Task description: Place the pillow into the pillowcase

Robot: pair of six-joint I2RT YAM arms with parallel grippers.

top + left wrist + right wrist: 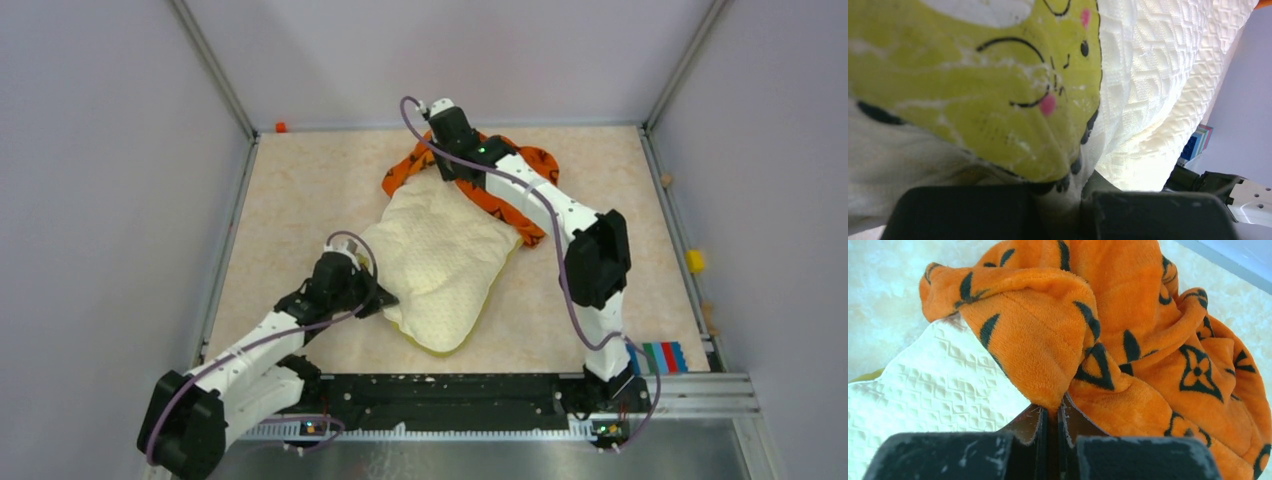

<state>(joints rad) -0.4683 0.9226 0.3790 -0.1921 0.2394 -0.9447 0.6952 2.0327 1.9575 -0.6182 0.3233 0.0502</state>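
pillow (440, 265) lies mid-table (300, 190), quilted side up, with its far end touching the crumpled orange pillowcase (402, 172). left gripper (1058, 200) is closed on the pillow's near-left edge, fabric pinched between the jaws. right gripper (1052, 412) is closed tight on a fold of the pillowcase.

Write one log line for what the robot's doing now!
left gripper: shut on quilted white pillow edge | right gripper: shut on orange black-printed fabric pillowcase | pillow: mostly outside pillowcase
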